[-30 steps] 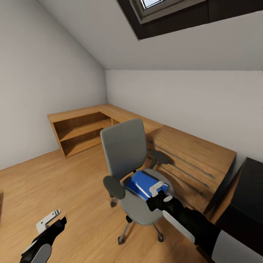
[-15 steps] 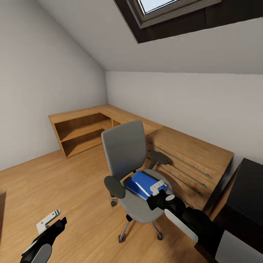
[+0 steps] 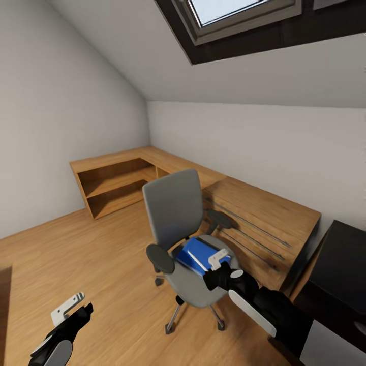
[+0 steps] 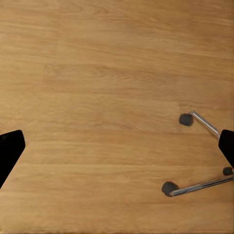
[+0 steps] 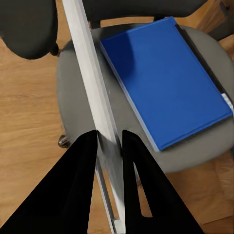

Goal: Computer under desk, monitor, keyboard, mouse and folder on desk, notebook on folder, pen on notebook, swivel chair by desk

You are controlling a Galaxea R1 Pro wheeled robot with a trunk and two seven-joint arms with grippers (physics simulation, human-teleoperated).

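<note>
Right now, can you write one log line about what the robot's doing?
place: bedroom | folder: blue, flat on swivel chair seat | right tool: shut on a thin white piece, above seat | left tool: open, over floor

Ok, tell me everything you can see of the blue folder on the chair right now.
The folder is a flat, plain blue rectangle with a thin pale edge, closed, with a dark spine along one long side. It lies flat on the grey seat of the swivel chair, turned at an angle, between the two dark armrests. Nothing rests on it. In the head view the right gripper hangs just over its near corner; whether they touch cannot be told. In the right wrist view a grey-white strip stands between the fingers.
</note>
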